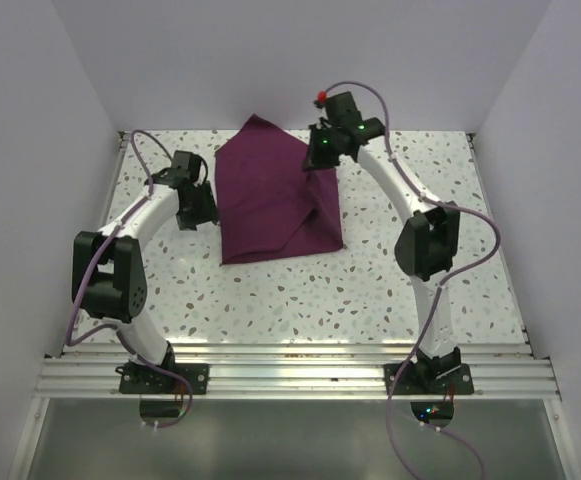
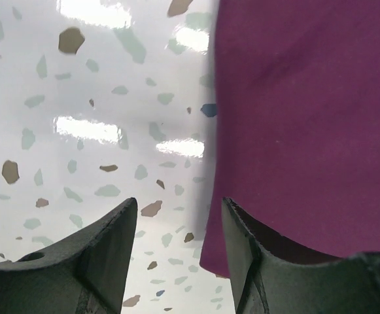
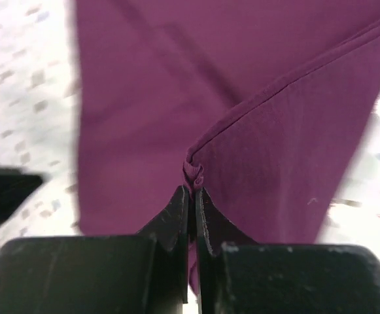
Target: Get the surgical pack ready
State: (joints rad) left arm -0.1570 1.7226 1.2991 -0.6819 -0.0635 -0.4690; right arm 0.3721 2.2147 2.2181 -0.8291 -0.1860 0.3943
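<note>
Right wrist view shows the deep purple-maroon matte fabric sheet (image 3: 144, 98), the surgical pack, with a small bunched fold of its hemmed edge pinched at the very tips of the right gripper (image 3: 191, 195). Those jaws are pressed together on the cloth, and the sheet spreads ahead of them and to both sides. From the top external camera, the sheet lies partly folded on the white speckled terrazzo-pattern table (image 1: 370, 290), one side drawn up to the right gripper's jaws. The left gripper (image 2: 179, 208) has its jaws wide apart with nothing between them. In its wrist view, the sheet's edge runs past the right-side jaw, which overlaps the cloth; whether it touches cannot be told. The other jaw is over bare tabletop.
</note>
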